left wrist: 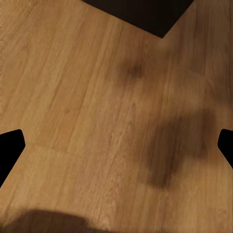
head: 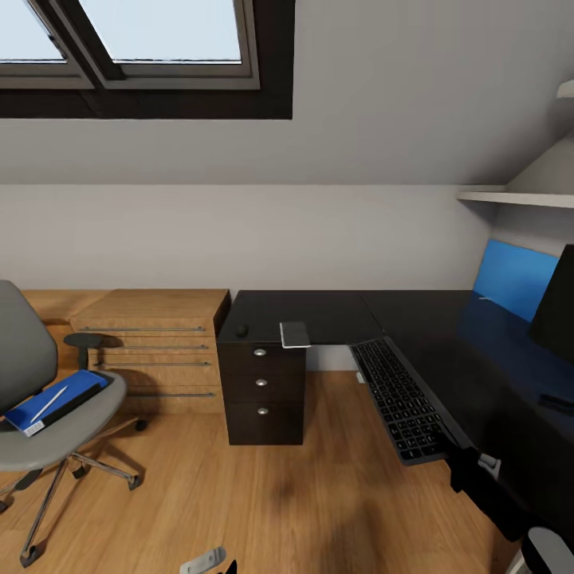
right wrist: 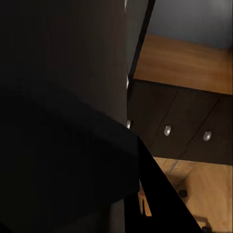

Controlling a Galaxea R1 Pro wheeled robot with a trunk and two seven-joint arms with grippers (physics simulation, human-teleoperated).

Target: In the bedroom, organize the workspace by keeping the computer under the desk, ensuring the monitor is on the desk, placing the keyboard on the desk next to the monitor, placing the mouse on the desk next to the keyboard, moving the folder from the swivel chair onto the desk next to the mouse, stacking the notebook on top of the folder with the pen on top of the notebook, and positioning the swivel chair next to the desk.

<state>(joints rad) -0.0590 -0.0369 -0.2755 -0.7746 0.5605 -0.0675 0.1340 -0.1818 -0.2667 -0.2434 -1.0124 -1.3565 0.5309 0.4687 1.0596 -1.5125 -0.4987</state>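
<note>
At the left, the folder (head: 56,401) lies on the swivel chair (head: 48,430) with a pale pen (head: 49,402) on it, well apart from both pincers. On the desk (head: 335,315) sit the mouse (head: 241,329) and the notebook; the right pincer holds the keyboard (head: 401,399); the monitor (head: 556,307) stands at the right. The left wrist view adds bare floor (left wrist: 97,121) between the left pincer's (left wrist: 116,145) spread fingers. The right wrist view adds dark drawers (right wrist: 179,126).

Wood floor (head: 239,494), skylight (head: 143,40), oak drawers (head: 151,351)
</note>
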